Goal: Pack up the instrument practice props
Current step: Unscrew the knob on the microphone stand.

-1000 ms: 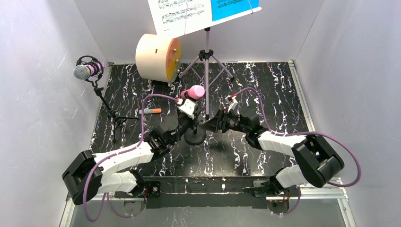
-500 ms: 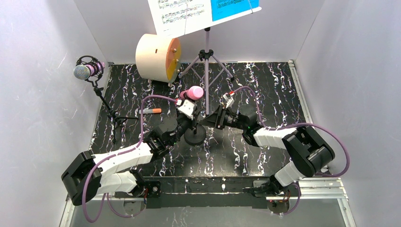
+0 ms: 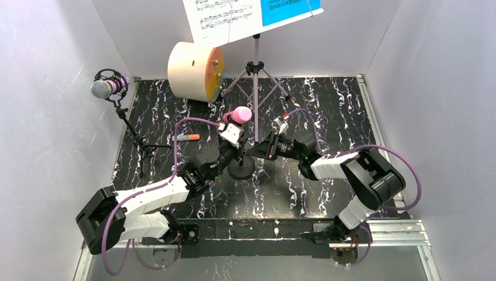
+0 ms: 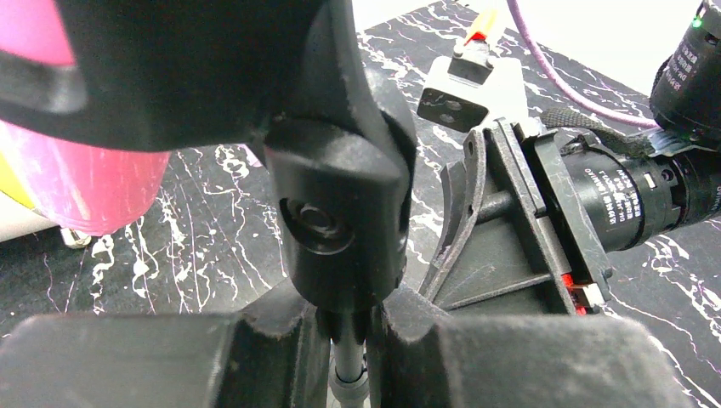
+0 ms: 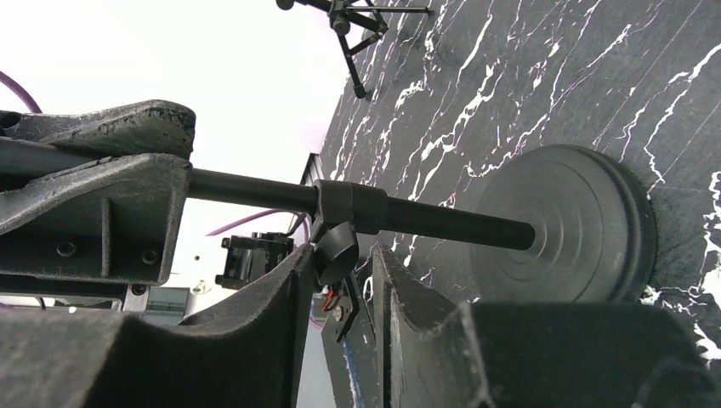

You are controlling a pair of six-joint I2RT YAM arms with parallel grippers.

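The pink microphone [image 3: 241,114] sits in a black clip [image 4: 340,212] on top of a thin stand with a round black base [image 3: 241,170]. My left gripper [image 4: 350,319] is shut on the stand's pole [image 4: 353,361] just under the clip. My right gripper [image 5: 340,259] comes in from the right, its jaws narrow on either side of the small knob [image 5: 340,246] on the pole's collar. One finger touches the knob and a slit shows at the other. The glittery microphone [image 3: 105,88] stands on a black tripod [image 3: 137,140] at far left.
The lilac music rack [image 3: 255,76] stands at the back with white [image 3: 225,17] and blue [image 3: 289,10] pages on it. A cream drum [image 3: 196,70] lies at back left. An orange marker [image 3: 188,137] lies left of the arms. White walls close in three sides.
My right gripper's jaws have narrowed around the collar knob. The left gripper has kept its hold without moving.
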